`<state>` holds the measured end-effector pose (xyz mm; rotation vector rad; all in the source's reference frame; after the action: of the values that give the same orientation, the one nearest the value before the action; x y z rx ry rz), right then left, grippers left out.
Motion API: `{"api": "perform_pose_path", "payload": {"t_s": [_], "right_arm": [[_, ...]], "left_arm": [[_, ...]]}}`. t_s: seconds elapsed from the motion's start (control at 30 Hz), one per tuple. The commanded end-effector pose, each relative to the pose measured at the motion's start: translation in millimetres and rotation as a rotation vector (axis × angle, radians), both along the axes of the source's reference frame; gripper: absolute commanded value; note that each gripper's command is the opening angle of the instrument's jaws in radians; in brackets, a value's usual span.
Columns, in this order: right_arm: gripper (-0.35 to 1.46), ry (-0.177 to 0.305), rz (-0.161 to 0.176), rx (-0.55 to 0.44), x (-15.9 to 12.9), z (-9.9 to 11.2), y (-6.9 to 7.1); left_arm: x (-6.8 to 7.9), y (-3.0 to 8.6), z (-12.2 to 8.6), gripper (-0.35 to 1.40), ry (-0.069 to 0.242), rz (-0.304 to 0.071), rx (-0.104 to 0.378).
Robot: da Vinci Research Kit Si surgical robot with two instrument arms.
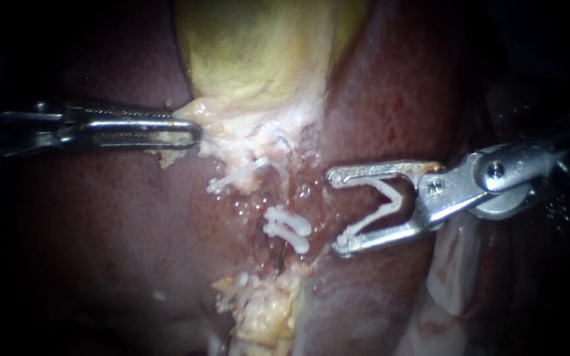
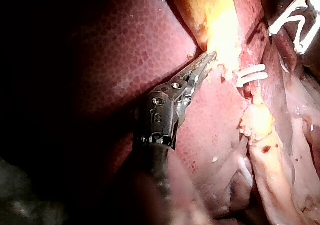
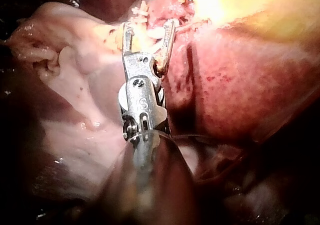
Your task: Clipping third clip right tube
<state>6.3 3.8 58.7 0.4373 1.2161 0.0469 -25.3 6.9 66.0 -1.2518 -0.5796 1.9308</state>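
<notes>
The yellow-green gallbladder [image 1: 258, 53] lies on the dark red liver [image 1: 100, 217]. My left instrument [image 1: 189, 132] comes in from the left, its jaws shut on pale tissue [image 1: 232, 128] at the gallbladder's lower end. Two white clips [image 1: 288, 227] sit side by side on the right tube [image 1: 286, 196]. Another clip [image 1: 239, 175] sits up and to the left of them. My right instrument [image 1: 338, 211] stands just right of the tube, its jaws wide apart and holding an open white clip [image 1: 384, 204]. That instrument [image 3: 149, 32] points toward the pale tissue in the right wrist view.
Frayed yellowish fat [image 1: 265, 310] lies below the clipped tube. A pale fold of tissue [image 1: 450, 277] runs under the right instrument's shaft. In the left wrist view the left instrument [image 2: 209, 60] rests beside the two clips [image 2: 252, 75].
</notes>
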Motion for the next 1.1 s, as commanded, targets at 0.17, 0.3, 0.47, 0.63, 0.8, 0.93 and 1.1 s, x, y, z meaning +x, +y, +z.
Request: {"api": "perform_pose_path", "payload": {"t_s": [0.17, 0.3, 0.47, 0.63, 0.8, 0.93, 1.1], "right_arm": [[0.50, 0.000, 0.000, 0.001, 0.0, 0.0, 0.0], [0.50, 0.000, 0.000, 0.001, 0.0, 0.0, 0.0], [0.50, -0.005, 0.006, 0.011, 0.5, 0.1, 0.1], [0.49, -0.030, 0.048, 0.113, 1.9, 1.3, 0.1], [0.49, -0.050, 0.092, 0.209, 3.5, 4.0, 0.0], [0.49, -0.056, 0.115, 0.253, 4.5, 6.0, 0.1], [0.49, -0.026, 0.160, 0.321, 6.0, 7.7, 0.7]], "left_arm": [[2.5, 0.7, -2.5, -0.35, -0.001, -0.003, 0.007], [4.4, 1.9, -5.9, -0.35, -0.007, -0.036, 0.016], [4.4, 2.3, -7.7, -0.35, -0.015, -0.039, 0.004], [4.4, 2.2, -7.7, -0.35, -0.015, -0.039, 0.004], [4.4, 2.2, -7.7, -0.35, -0.015, -0.040, 0.004], [4.3, 2.1, -7.8, -0.35, -0.014, -0.040, 0.004], [4.3, 2.1, -7.9, -0.35, -0.014, -0.041, 0.004]]}}
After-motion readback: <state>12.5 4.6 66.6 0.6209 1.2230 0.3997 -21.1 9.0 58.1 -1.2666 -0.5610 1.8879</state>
